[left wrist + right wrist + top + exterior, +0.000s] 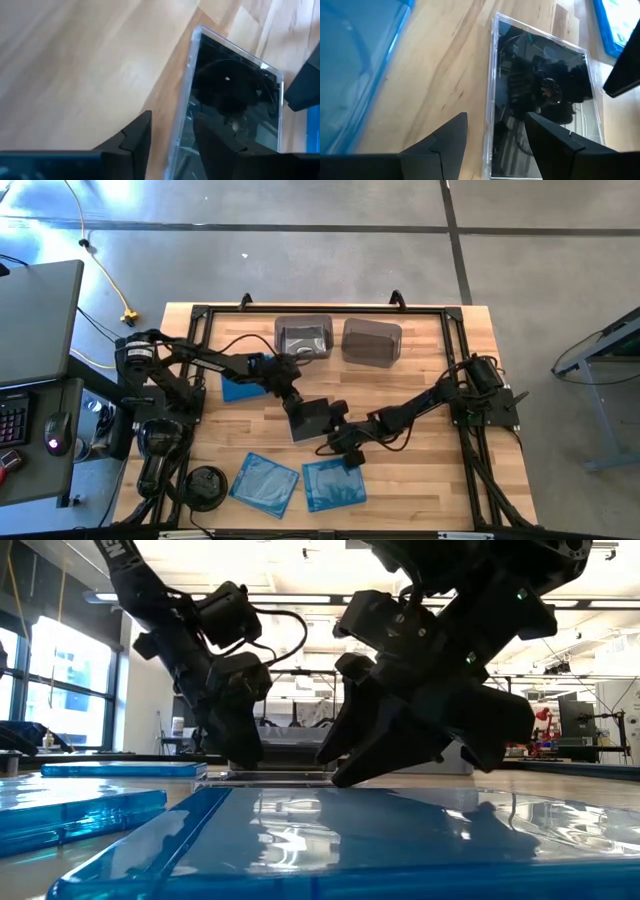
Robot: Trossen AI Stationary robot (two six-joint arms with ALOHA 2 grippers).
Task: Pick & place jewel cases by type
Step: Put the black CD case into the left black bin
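A dark grey-black jewel case (310,418) lies flat at the table's middle; its clear rim shows in the left wrist view (235,90) and the right wrist view (545,85). My left gripper (292,404) (173,120) stands open at its far left corner. My right gripper (336,430) (496,117) stands open at its near right side. Each has one finger over the case and the other over bare wood beside an edge. Three translucent blue jewel cases lie flat: two near the front edge (265,483) (333,483), one under my left arm (236,389). My left gripper has a finger (220,147) over the dark case's edge (186,125), slanting down from the table's left. Whether that finger touches the case, I cannot tell. My right gripper has a finger (552,145) over the case's edge (492,135), slanting down from the right. Touching or apart, I cannot tell.
Two smoky grey bins (303,337) (372,342) stand at the far edge; the left one holds something. A round black object (205,485) sits at the near left corner. A black frame (455,330) rims the tabletop. Bare wood shows right of the blue cases.
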